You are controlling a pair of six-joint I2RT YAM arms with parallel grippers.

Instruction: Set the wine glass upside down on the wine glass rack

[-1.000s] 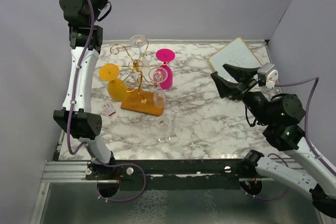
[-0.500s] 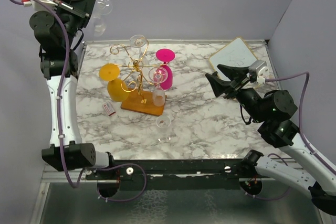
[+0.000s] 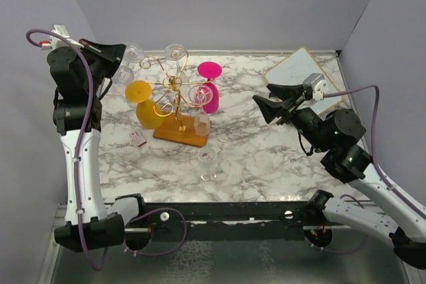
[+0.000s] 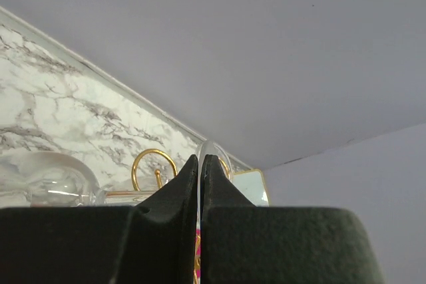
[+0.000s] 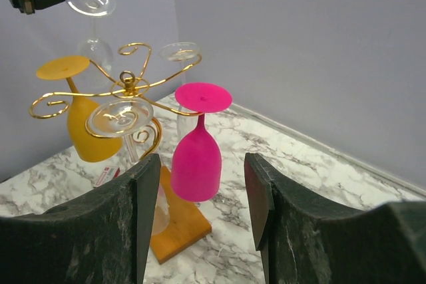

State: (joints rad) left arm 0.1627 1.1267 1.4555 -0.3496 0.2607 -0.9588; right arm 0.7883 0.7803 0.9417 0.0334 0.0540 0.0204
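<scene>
Left gripper sits high at the back-left corner of the marble table, its fingers pressed together on the flat foot of a clear wine glass. From the left wrist camera only a thin sliver of that foot shows between the closed tips. The glass hangs upside down, foot up and bowl below, just beside the back-left curl of the wine glass rack. I cannot tell from here whether it touches the gold wire.

The rack stands left of the table's centre on its orange-brown wooden base, and it is crowded. A yellow glass hangs inverted on the left arm, nearest the held glass. A pink glass hangs on the right side. One clear glass hangs at the back and another clear glass at the front, over the base. A loose clear glass stands upright on the marble just in front of the base. A small card lies near the base's left end.

Right gripper hovers over the right half of the table, well apart from the rack, with its fingers spread wide and nothing between them. Behind it a whiteboard lies flat in the back-right corner.
</scene>
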